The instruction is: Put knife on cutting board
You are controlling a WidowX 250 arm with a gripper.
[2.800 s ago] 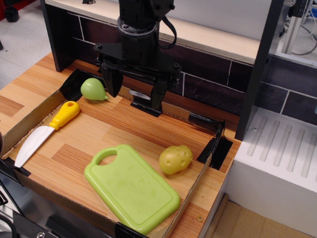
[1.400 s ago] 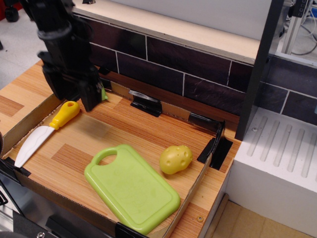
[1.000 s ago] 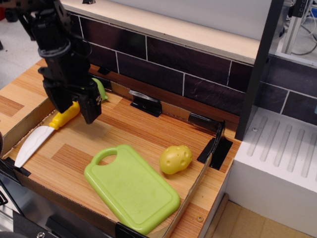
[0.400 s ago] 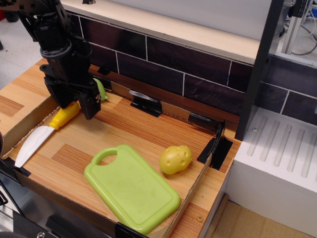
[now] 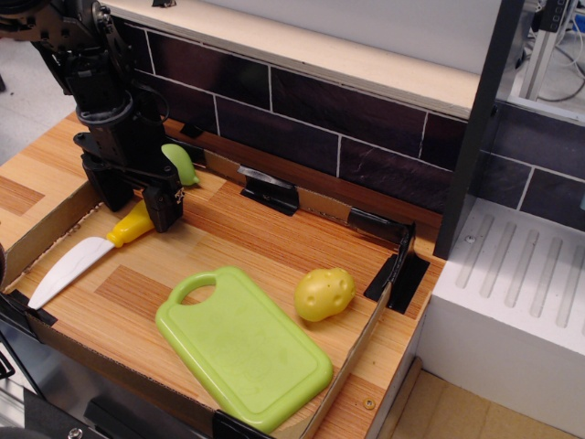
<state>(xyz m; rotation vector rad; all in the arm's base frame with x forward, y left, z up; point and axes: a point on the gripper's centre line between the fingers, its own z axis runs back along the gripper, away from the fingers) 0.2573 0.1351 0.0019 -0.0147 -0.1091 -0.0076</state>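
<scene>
Straddling the knife's (image 5: 87, 254) yellow handle, the end effector (image 5: 135, 203) stands with fingers apart, blade running toward the near-left, cutting board (image 5: 245, 346) well apart to the right on the bench.

yellow-handled white knife (image 5: 91, 251), lime-green cutting board (image 5: 247, 347)

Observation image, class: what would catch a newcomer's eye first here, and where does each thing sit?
The lime-green cutting board lies front and centre on the wooden tray floor, with a yellow toy potato just to its right. At far left the black gripper is down over the yellow handle of the knife, whose white blade points toward the tray's front-left corner. A green pear peeks out behind the gripper.
</scene>
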